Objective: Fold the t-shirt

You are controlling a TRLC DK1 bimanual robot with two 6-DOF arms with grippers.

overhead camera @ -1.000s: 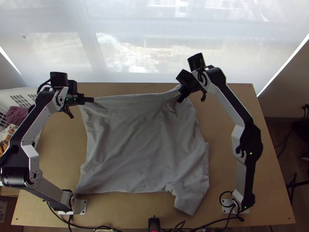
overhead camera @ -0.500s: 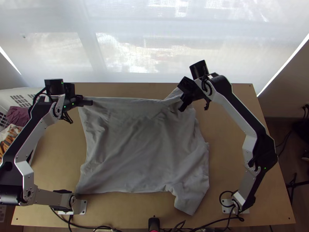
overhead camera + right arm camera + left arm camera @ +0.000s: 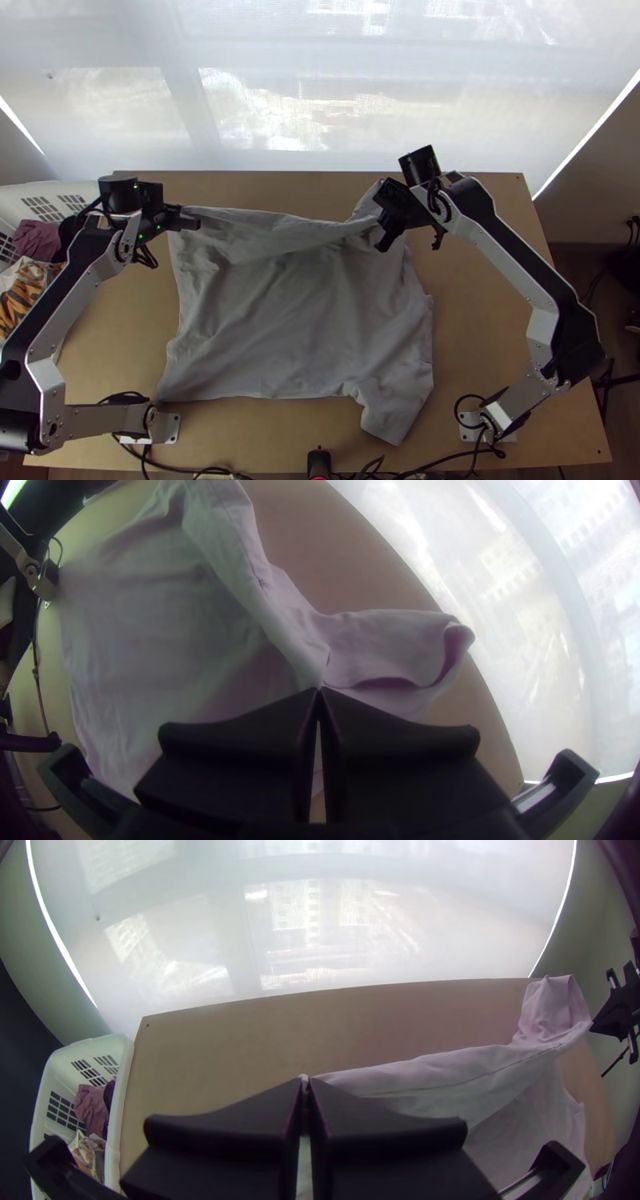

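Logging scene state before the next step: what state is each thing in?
T-shirt: mostly spread, wrinkled, far edge lifted
Near sleeve: lying flat
Left gripper: jaws shut on shirt's far edge
Right gripper: jaws shut on shirt near far sleeve
Laundry basket: upright, holding clothes
Window shade: drawn

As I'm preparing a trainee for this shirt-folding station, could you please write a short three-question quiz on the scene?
1. True or false: the left claw and the right claw each pinch the t-shirt.

2. In the top view, past which side of the table is the white basket?
A) left
B) right
C) near

3. Fill in the blank: in the top view, the part of the shirt that sticks out toward the table's near edge is a ____.

Key: 1. true; 2. A; 3. sleeve
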